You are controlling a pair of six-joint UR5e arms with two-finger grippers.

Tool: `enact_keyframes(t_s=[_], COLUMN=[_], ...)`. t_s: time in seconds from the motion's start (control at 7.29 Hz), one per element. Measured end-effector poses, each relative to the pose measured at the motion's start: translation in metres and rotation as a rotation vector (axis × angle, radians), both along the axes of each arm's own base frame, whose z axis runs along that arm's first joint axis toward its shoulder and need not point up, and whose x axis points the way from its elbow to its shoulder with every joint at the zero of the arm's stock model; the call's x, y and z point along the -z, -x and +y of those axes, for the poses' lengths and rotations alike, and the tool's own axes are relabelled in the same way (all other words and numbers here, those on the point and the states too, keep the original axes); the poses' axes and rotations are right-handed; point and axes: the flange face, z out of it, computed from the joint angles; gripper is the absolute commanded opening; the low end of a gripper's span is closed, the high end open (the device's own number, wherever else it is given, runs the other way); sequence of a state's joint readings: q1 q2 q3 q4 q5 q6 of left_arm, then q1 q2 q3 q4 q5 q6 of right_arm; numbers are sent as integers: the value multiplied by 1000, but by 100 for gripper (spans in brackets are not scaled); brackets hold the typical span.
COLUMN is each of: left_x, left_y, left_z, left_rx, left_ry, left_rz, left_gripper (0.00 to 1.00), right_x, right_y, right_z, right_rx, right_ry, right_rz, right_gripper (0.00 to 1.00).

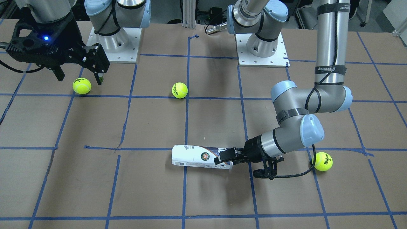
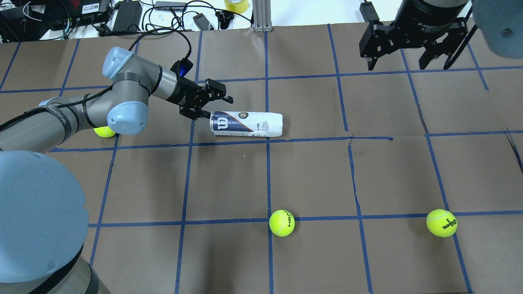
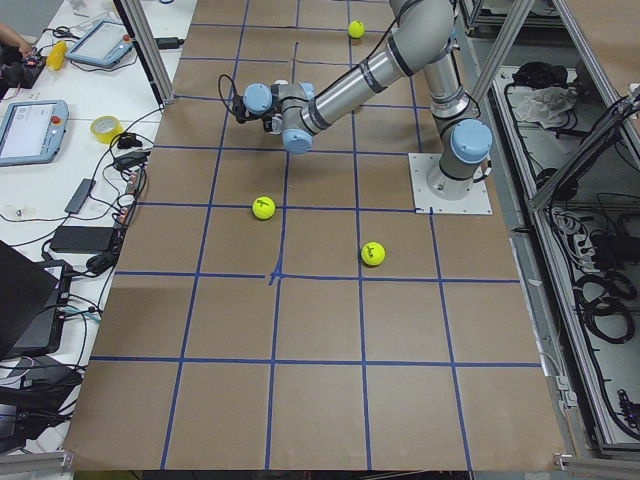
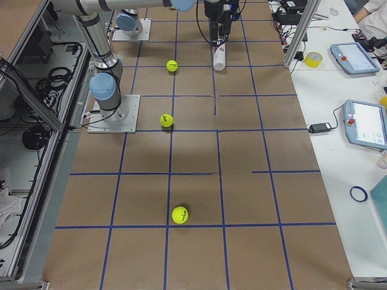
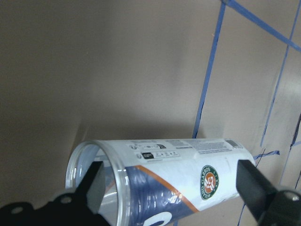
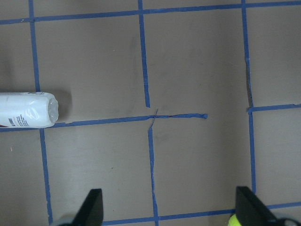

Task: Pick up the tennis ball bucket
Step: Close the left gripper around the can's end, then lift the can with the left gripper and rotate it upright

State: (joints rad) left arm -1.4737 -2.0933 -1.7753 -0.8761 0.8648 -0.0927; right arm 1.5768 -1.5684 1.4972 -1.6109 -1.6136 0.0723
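Note:
The tennis ball bucket (image 2: pixel 247 124) is a white and navy can that lies on its side on the brown table, with its open silver rim toward my left arm. It also shows in the front view (image 1: pixel 194 156), the left wrist view (image 5: pixel 178 165) and the right wrist view (image 6: pixel 26 110). My left gripper (image 2: pixel 214 108) is open, right at the can's open end (image 1: pixel 224 158). Its fingers (image 5: pixel 94 186) stand apart on either side of the can and are not closed on it. My right gripper (image 2: pixel 396 65) is open and empty, high over the far right of the table (image 1: pixel 80 78).
Three yellow-green tennis balls lie loose: one near the table's middle (image 2: pixel 281 223), one at the right (image 2: pixel 441 223), and one under my left arm's wrist. Blue tape lines grid the table. Cables and devices lie beyond the far edge (image 2: pixel 163 12).

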Motion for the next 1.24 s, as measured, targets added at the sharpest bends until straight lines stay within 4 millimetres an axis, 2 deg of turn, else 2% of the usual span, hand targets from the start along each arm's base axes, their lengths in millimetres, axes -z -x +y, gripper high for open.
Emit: enact_keyframes(t_s=[0.14, 0.27, 0.55, 0.69, 0.96, 1.24], left_x=[4, 7, 10, 4, -34, -89], left_y=[1, 3, 15, 18, 20, 18], left_z=[4, 10, 18, 16, -1, -29], left_rx=[-1, -1, -60, -108, -217, -296], left_ry=[-13, -28, -103, -136, -162, -127], left_rz=[-2, -2, 22, 40, 53, 52], left_gripper=[7, 0, 0, 0, 0, 0], right_x=[1, 1, 2, 2, 3, 5], right_y=[0, 0, 0, 0, 0, 0], right_z=[0, -1, -1, -1, -1, 0], right_rx=[2, 2, 3, 3, 3, 3], right_ry=[-1, -2, -3, -4, -6, -10], right_rz=[-1, -1, -2, -2, -1, -1], right_gripper=[100, 100, 100, 100, 100, 100])
